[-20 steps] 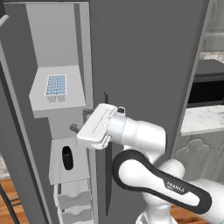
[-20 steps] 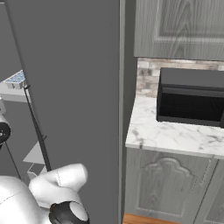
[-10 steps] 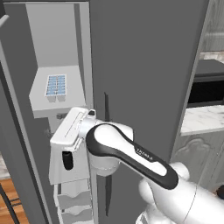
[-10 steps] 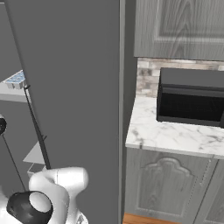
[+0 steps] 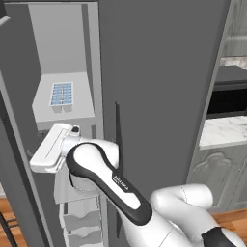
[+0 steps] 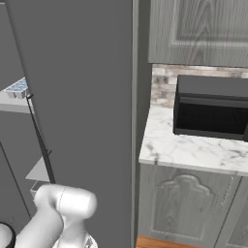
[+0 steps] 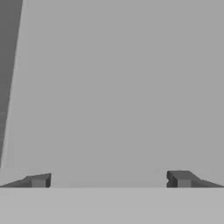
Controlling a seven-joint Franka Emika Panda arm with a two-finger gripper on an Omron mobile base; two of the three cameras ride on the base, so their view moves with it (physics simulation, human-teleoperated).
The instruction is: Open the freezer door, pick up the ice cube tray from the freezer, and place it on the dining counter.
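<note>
Freezer door (image 5: 14,144) partly open, door-opening step in hand; tool (image 7: 109,179) spread wide and empty at the door's inner side, out in front of the shelf bearing the ice cube tray (image 5: 61,94); next: keep pushing the door wider.

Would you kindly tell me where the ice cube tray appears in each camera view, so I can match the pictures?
Left base view: the ice cube tray lies on a white freezer shelf at upper left, above the hand.
Right base view: its corner peeks out at the left edge, beside the dark door panel.
Hand view: I cannot make it out.
Shared landmark: the white shelf under the tray.
</note>
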